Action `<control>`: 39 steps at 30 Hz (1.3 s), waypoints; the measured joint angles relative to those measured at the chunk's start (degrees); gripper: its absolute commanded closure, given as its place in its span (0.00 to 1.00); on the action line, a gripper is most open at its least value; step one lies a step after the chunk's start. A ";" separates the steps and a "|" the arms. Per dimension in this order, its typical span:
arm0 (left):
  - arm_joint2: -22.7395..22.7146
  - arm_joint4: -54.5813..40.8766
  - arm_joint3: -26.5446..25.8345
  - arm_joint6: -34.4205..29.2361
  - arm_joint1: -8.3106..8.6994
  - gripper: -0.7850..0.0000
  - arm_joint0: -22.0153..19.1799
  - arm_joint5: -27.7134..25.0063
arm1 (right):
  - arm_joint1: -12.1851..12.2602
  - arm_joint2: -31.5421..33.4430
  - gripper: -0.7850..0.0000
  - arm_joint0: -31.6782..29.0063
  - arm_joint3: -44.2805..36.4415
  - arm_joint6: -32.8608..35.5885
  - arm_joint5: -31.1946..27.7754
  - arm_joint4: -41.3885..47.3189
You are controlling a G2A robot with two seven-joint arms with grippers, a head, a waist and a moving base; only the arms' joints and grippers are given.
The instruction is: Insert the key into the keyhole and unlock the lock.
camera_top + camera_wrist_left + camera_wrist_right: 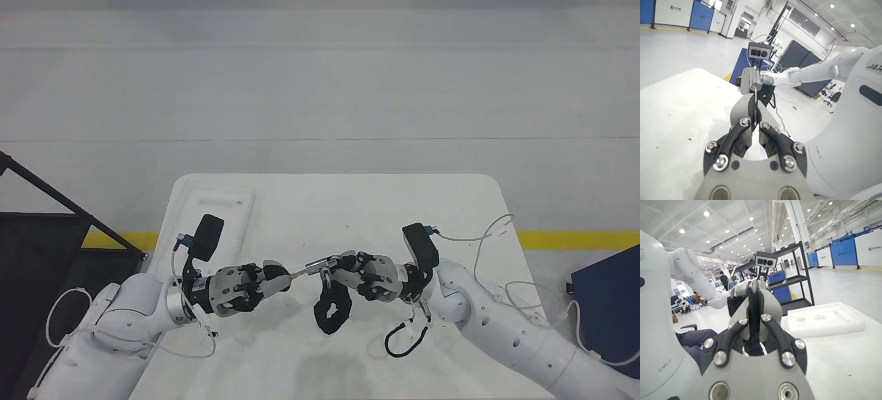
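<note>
We see bright, even light from round ceiling lamps point(706, 213) high above the right gripper point(754, 290); the lock point(755, 79) ahead of the left gripper point(754, 100) glints, and straight lines bow toward wrist-view edges.

a white foam tray point(829, 324) lies on the white table point(400, 215).

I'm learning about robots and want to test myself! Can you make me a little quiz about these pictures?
1. True or false: the left gripper pinches the key.
2. What lies on the table? A) white foam tray B) cup C) book
3. Fill in: the key's tip meets the ______ of the padlock in the right gripper.
Key: 1 true; 2 A; 3 keyhole.
</note>
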 measured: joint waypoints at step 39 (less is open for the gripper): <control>-0.68 -0.76 -4.27 -2.65 1.08 1.00 0.64 7.04 | 0.00 0.00 1.00 0.00 0.00 0.01 0.00 0.00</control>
